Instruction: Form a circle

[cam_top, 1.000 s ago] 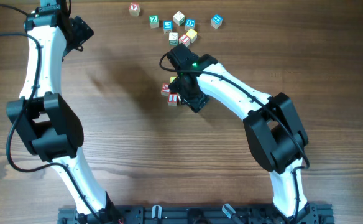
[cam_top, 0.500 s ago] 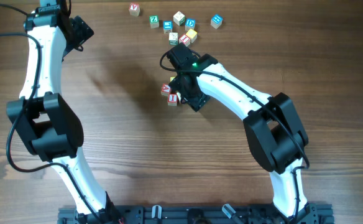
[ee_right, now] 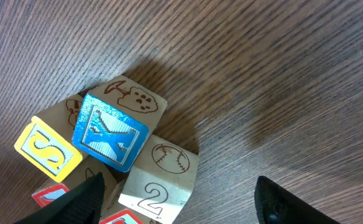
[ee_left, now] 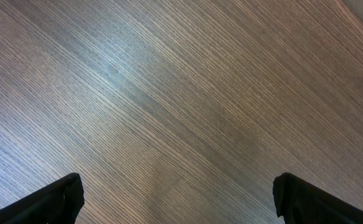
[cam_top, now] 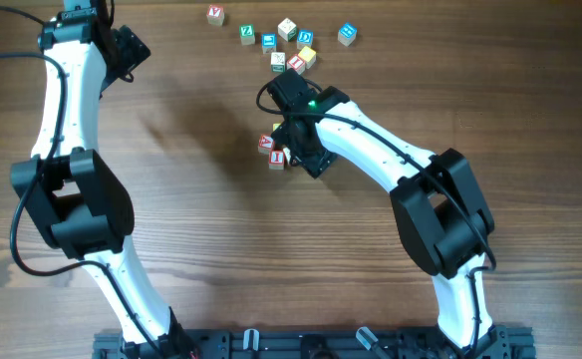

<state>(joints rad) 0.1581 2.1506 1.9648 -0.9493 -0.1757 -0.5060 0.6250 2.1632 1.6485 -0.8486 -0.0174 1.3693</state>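
Observation:
The circle (ee_right: pixel 110 168) is a tight cluster of small wooden letter cubes. In the right wrist view I see a blue X cube (ee_right: pixel 110 132), a yellow S cube (ee_right: pixel 48 149), a whitish cube (ee_right: pixel 160 180) marked 2 with a baseball, and two red-lettered cubes (ee_right: pixel 48 194) at the bottom edge. My right gripper (ee_right: pixel 181 205) hangs open over it. Its left finger is above the cluster, its right finger (ee_right: pixel 287 202) is over bare wood, and the whitish cube lies between them, untouched on the right. Overhead, the arm hides most of the cluster (cam_top: pixel 273 150). My left gripper (ee_left: pixel 181 208) is open over bare wood.
A loose scatter of similar letter cubes (cam_top: pixel 287 40) lies along the table's far edge, just beyond the right arm's wrist. A single cube (cam_top: pixel 215 14) sits farther left and another (cam_top: pixel 346 34) farther right. The left arm (cam_top: pixel 67 150) stretches up the left side.

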